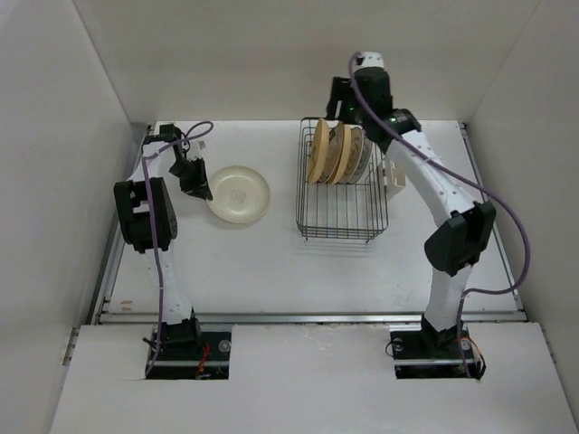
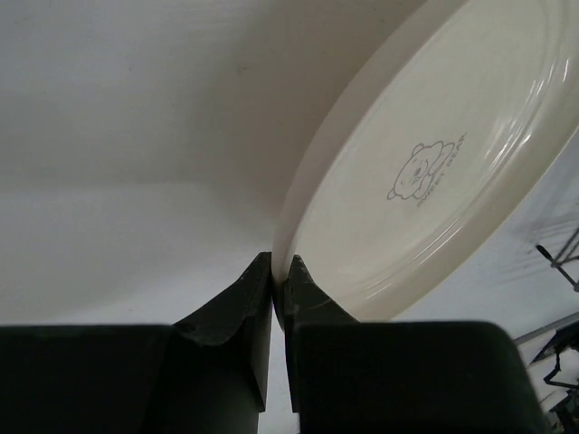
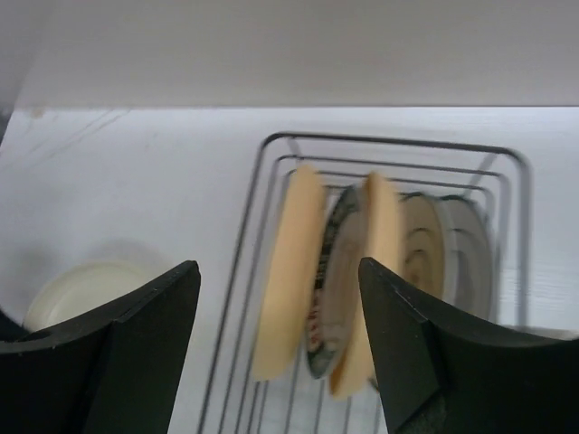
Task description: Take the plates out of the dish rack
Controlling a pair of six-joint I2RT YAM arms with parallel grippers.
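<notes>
The cream plate (image 1: 239, 193) sits left of the dish rack (image 1: 344, 217), low at the table. My left gripper (image 1: 193, 177) is shut on its left rim. In the left wrist view the jaws (image 2: 279, 267) pinch the rim, and the plate (image 2: 434, 172) shows a small bear print. Several plates (image 1: 339, 154) stand upright in the rack's far half. My right gripper (image 1: 339, 107) hovers open above the rack's far end. In the right wrist view it (image 3: 276, 271) is open over an orange-yellow plate (image 3: 289, 271), a dark-rimmed plate (image 3: 330, 289), a second orange-yellow plate (image 3: 378, 262) and a ringed plate (image 3: 421, 253).
A cream plastic holder (image 1: 396, 176) hangs on the rack's right side. White walls enclose the table on the left, back and right. The rack's near half (image 1: 344, 226) holds no plates. The rack's wire rim (image 3: 271, 145) curves round the plates.
</notes>
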